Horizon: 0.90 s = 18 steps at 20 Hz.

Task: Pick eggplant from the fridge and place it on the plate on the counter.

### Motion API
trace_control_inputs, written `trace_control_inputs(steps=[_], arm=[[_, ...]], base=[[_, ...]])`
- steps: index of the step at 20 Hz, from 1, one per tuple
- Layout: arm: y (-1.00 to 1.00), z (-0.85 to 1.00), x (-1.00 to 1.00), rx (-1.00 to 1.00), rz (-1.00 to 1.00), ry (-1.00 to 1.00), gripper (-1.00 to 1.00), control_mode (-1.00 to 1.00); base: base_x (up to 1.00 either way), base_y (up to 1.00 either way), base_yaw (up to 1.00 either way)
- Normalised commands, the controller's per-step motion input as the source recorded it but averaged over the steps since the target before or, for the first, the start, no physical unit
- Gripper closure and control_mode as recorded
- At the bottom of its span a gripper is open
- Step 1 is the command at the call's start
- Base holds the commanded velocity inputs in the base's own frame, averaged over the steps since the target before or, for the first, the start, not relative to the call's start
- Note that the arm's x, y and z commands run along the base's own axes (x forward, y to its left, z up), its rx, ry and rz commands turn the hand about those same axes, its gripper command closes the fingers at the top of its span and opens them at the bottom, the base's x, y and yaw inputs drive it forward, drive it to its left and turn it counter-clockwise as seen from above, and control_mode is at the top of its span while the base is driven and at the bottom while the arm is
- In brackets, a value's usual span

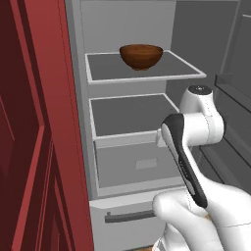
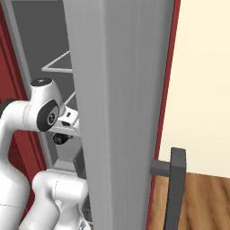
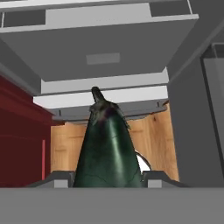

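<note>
eggplant (image 3: 106, 148) clamped between the fingers, stem end pointing away, just outside the fridge (image 1: 132, 122). back out clear of the open door (image 2: 121, 112) before turning.

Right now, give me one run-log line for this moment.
phase: carrying | jaws: shut on eggplant | fridge: open | wooden bowl: top shelf | plate: not reached

A tall red cupboard (image 1: 34, 147) stands on the left side of the left base view. In the right base view, a plain cream wall (image 2: 202, 85) fills the right side, and a brown wooden floor (image 2: 197, 202) lies below it. The same wooden floor shows in the hand view, beside a dark red cupboard front (image 3: 22, 140).
</note>
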Motion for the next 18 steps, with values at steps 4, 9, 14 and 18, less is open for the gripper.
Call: trace_control_inputs(steps=[4, 9, 14, 18], arm=[[0.0, 0.0, 0.0, 0.0, 0.0, 0.0, 1.0, 1.0], [0.0, 0.0, 0.0, 0.0, 0.0, 0.0, 1.0, 1.0], [0.0, 0.0, 0.0, 0.0, 0.0, 0.0, 1.0, 1.0], [0.0, 0.0, 0.0, 0.0, 0.0, 0.0, 1.0, 1.0]], base=[[-0.76, 0.0, -0.01], [-0.68, 0.0, -0.01], [-0.64, 0.0, -0.01], [-0.63, 0.0, -0.01]])
